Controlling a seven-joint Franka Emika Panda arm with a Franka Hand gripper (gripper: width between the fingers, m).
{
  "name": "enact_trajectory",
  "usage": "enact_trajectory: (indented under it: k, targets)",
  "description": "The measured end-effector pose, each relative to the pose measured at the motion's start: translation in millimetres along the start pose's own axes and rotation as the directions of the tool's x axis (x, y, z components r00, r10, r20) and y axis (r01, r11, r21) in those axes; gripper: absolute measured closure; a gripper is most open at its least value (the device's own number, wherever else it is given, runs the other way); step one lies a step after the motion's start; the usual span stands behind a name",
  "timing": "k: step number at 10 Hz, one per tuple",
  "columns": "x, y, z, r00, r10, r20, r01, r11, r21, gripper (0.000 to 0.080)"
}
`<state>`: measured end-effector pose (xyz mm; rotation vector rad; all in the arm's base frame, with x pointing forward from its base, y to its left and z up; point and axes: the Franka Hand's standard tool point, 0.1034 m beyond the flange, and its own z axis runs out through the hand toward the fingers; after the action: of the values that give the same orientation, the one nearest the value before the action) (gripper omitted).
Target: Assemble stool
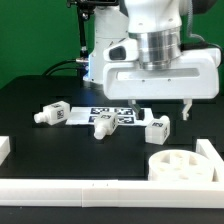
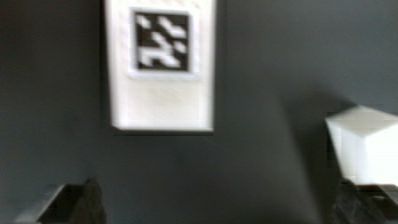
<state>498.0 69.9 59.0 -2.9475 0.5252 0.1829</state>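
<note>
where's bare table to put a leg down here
Bare table lies between the legs and the front rail, on the exterior view's left of the seat. Crowded around the marker board, where legs lie below the open gripper.

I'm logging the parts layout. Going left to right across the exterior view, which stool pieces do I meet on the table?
leftmost leg → middle leg → right leg → round seat
</note>
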Motion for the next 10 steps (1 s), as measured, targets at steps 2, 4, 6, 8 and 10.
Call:
enact_trajectory:
  k: [2, 4, 6, 8, 10]
  targets:
    - [8.5, 10.0, -4.3, 0.981, 0.068, 0.183, -0.066, 0.998, -0.014, 0.0150]
    - [3.3, 8.3, -4.0, 0.948, 0.044, 0.314, -0.038, 0.999, -0.025, 0.0150]
    - [5.7, 7.5, 6.0, 0.893, -0.094, 0.439, 0.082, 0.996, 0.046, 0.0150]
    - [6.6, 11.6, 13.3, 0.797, -0.184, 0.576, 0.146, 0.983, 0.112, 0.0150]
    - [4.5, 9.4, 15.2, 0.751, -0.191, 0.632, 0.147, 0.982, 0.122, 0.0150]
